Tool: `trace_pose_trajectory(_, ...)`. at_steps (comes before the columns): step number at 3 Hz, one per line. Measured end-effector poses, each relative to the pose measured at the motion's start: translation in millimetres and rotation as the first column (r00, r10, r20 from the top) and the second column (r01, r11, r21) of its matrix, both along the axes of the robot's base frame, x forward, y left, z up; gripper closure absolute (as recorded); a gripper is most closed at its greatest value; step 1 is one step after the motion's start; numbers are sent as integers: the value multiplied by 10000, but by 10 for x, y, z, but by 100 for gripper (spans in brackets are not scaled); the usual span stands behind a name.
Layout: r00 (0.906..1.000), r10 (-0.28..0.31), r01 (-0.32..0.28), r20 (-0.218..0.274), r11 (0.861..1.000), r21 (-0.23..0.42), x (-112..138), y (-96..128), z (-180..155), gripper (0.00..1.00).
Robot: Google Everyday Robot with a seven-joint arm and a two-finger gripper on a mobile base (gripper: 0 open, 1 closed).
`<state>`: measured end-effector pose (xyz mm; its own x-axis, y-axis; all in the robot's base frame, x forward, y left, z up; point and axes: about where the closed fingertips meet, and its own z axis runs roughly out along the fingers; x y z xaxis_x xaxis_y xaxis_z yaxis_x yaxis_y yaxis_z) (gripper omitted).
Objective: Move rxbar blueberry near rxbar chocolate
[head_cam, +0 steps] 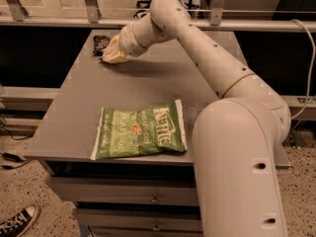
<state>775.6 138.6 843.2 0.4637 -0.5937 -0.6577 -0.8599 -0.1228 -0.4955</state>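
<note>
The rxbar chocolate (100, 43) is a small black wrapper lying flat at the far left corner of the grey table (148, 83). My gripper (111, 54) is low over the table just right of and in front of that bar, nearly touching it. The arm reaches in from the lower right across the table. The rxbar blueberry does not show as a blue wrapper. Only a dark sliver peeks out under the gripper's tip, and I cannot tell what it is.
A large green chip bag (140, 130) lies flat near the table's front edge. Drawers (123, 196) sit below the tabletop. A metal railing (74, 19) runs behind the table. A sneaker (17, 223) is on the floor at lower left.
</note>
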Motion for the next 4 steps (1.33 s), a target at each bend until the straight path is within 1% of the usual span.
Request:
trace_pose_trajectory(1,10000,-52,51,-24,9999,-116,30,-28,-51,21)
trace_pose_trajectory(2,9998,-177,177,-18,9998,-130,72,-70,-54,0)
trace_pose_trajectory(4,9998,-182,182,-22,9998,-129,74,-58,-1,0)
